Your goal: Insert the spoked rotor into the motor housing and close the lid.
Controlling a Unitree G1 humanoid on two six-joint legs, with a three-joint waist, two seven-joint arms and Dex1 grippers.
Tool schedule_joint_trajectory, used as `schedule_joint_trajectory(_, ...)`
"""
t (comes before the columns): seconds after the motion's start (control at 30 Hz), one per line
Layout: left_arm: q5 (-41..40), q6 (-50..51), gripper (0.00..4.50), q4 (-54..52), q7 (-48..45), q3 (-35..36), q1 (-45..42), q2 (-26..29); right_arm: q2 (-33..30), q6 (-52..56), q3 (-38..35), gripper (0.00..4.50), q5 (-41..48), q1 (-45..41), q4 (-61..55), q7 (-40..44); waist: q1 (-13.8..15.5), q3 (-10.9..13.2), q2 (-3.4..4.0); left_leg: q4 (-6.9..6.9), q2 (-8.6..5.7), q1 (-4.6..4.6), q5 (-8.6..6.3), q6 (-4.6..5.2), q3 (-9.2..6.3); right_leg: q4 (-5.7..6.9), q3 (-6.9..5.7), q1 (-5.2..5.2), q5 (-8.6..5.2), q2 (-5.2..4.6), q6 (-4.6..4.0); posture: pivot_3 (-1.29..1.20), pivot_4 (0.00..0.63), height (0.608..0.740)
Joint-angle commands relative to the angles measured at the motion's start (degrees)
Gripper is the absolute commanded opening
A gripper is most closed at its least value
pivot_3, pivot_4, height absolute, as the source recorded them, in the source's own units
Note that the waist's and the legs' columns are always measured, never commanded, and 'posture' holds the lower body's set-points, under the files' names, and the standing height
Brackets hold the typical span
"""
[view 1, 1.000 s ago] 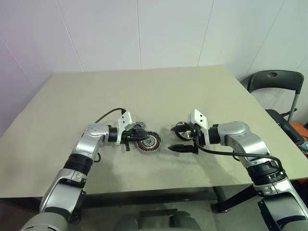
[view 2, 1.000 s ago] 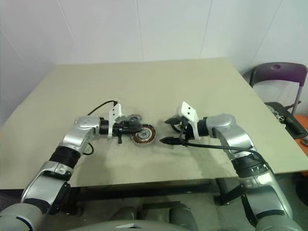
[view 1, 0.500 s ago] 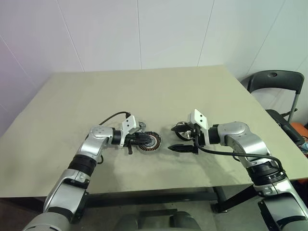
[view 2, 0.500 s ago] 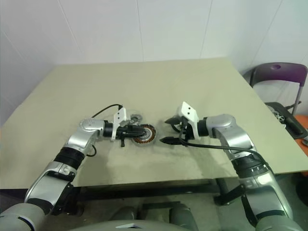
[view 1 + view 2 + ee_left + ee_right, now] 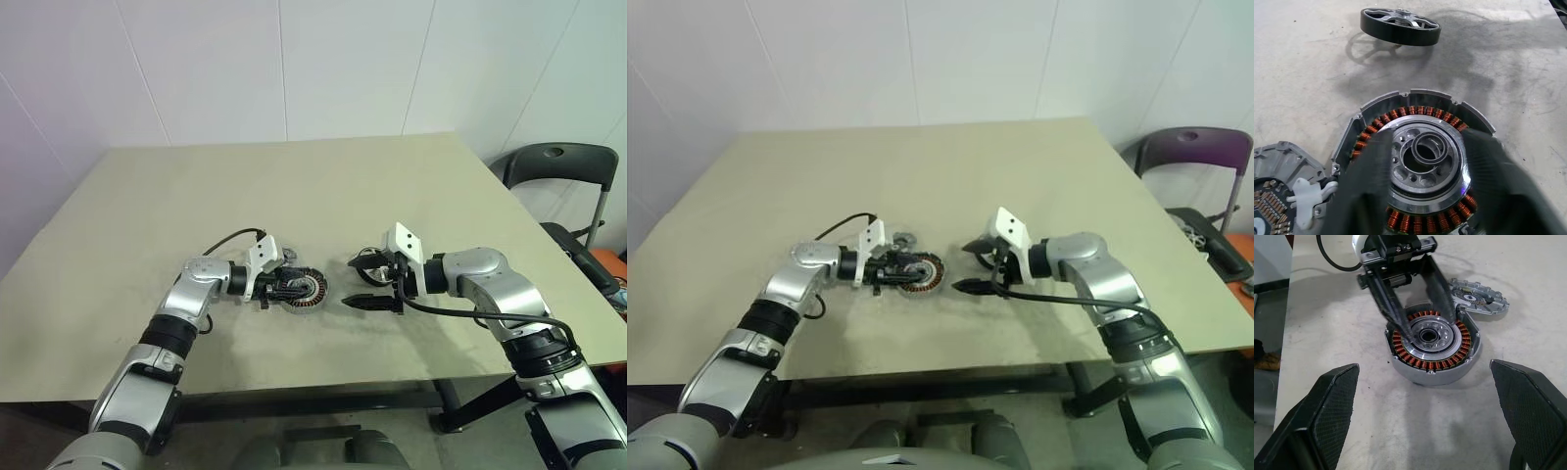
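My two arms are built of rounded silver-grey shells broken by black bands at the joints. On each wrist I see a white, blocky camera bracket with small dark holes in its face. A thin black cable loops up from the left forearm to its bracket, and a thicker black cable sags under the right forearm. The left gripper (image 5: 1413, 308) has a white mount with small screws, a black frame and two slim black fingers. The right gripper (image 5: 372, 284) carries two broad black fingers (image 5: 1327, 406) whose pads have a fine woven, cross-hatched texture.
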Motion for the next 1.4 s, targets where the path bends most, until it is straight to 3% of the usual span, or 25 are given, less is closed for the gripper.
schedule_joint_trajectory(0.03,-0.5,-1.0,3.93,-3.3,1.0,1.6,-0.7,0.7,0.1,0.5,-1.5,4.50,1.2,-0.6,-2.9,-0.3,0.0,0.0,0.00,0.00,0.00,0.00,0.00,0.00,0.00,0.00,0.00,0.00,0.00,0.00,0.00,0.00,0.000,0.740)
schedule_joint_trajectory(0.1,-0.7,-1.3,4.48,-4.5,1.5,2.1,-0.7,0.9,0.3,0.5,-1.4,4.50,1.2,-0.8,-2.9,-0.5,0.0,0.0,0.00,0.00,0.00,0.00,0.00,0.00,-0.01,0.00,0.00,0.00,0.00,-0.01,0.00,0.00,0.000,0.740)
schedule_joint_trajectory(0.3,-2.7,-0.3,4.48,-13.2,4.1,5.6,1.1,3.6,4.6,0.3,-2.2,4.50,1.2,-3.8,-1.5,-4.7,-0.3,0.0,0.00,0.00,0.02,0.01,0.00,0.00,-0.01,0.04,0.01,-0.02,0.00,0.00,0.00,0.00,0.000,0.740)
schedule_joint_trajectory(0.47,-10.7,9.9,4.48,-23.2,5.1,13.3,6.6,9.1,9.1,-1.1,1.9,4.50,-3.2,-6.6,2.9,-8.3,-0.5,0.0,0.00,-0.04,0.06,0.02,0.00,0.00,0.00,0.08,0.03,-0.06,0.00,0.02,-0.01,0.00,0.000,0.740)
schedule_joint_trajectory(0.67,-18.2,16.8,4.50,-35.1,8.6,22.7,20.3,13.1,12.3,-4.0,5.2,2.63,-6.2,-7.0,4.4,-8.3,-0.4,0.0,0.00,-0.05,0.10,-0.01,-0.01,0.02,-0.04,0.08,0.10,-0.12,0.00,-0.06,-0.01,0.00,0.000,0.740)
schedule_joint_trajectory(0.87,-20.3,18.2,4.50,-41.9,12.5,26.4,29.8,14.1,11.1,-7.9,9.1,0.51,-10.9,-7.9,7.6,-5.8,0.0,0.0,-0.01,-0.01,0.08,0.04,-0.02,0.03,-0.02,0.08,0.02,-0.02,-0.01,-0.07,-0.03,0.00,0.000,0.740)
schedule_joint_trajectory(0.93,-20.9,18.6,4.50,-43.1,13.7,27.0,31.1,13.9,11.2,-8.9,9.5,0.03,-11.7,-8.4,8.6,-5.2,0.0,0.0,-0.01,0.02,0.05,0.10,-0.01,0.02,-0.02,0.08,0.01,0.05,-0.01,-0.05,-0.03,0.00,0.000,0.740)
schedule_joint_trajectory(1.4,-22.2,17.3,4.50,-45.6,18.1,28.1,35.5,13.2,13.6,-18.8,13.0,0.03,-19.0,-13.8,19.9,-1.7,-0.4,0.0,0.00,-0.05,0.05,0.09,-0.01,0.01,0.01,0.08,0.03,-0.01,0.00,0.00,-0.05,0.00,0.000,0.740)
